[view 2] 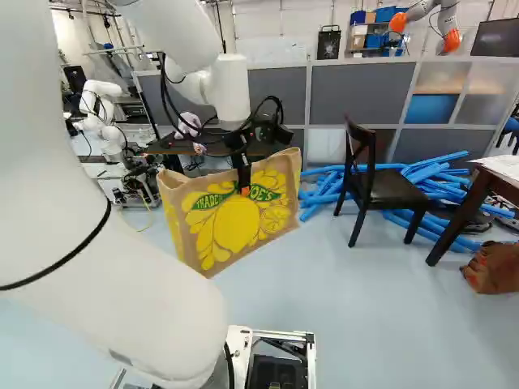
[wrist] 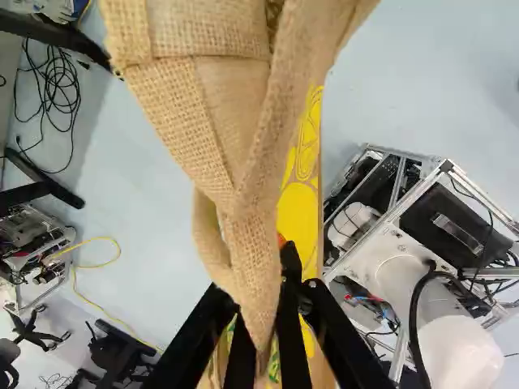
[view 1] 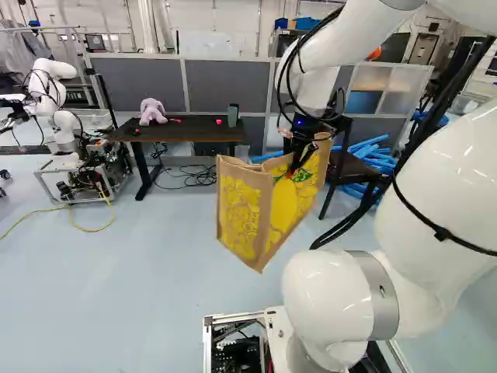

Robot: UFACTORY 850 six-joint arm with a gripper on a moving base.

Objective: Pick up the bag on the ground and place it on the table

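Left base view: claw (view 1: 292, 172) gripping hanging bag (view 1: 242, 211) between 2 fingers, table (view 1: 186, 130) beyond.

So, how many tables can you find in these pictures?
2: the long rectangular dark-topped table at the back, and the brown wooden table at the right base view's right edge. More may be hidden.

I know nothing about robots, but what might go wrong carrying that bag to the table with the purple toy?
The gripper pinches the bag by a narrow bit of cloth at its top, so it might slip or swing.

The bag hangs well below the gripper, so its bottom could catch the table if not lifted enough.

The purple toy and green container on the table might get knocked over.
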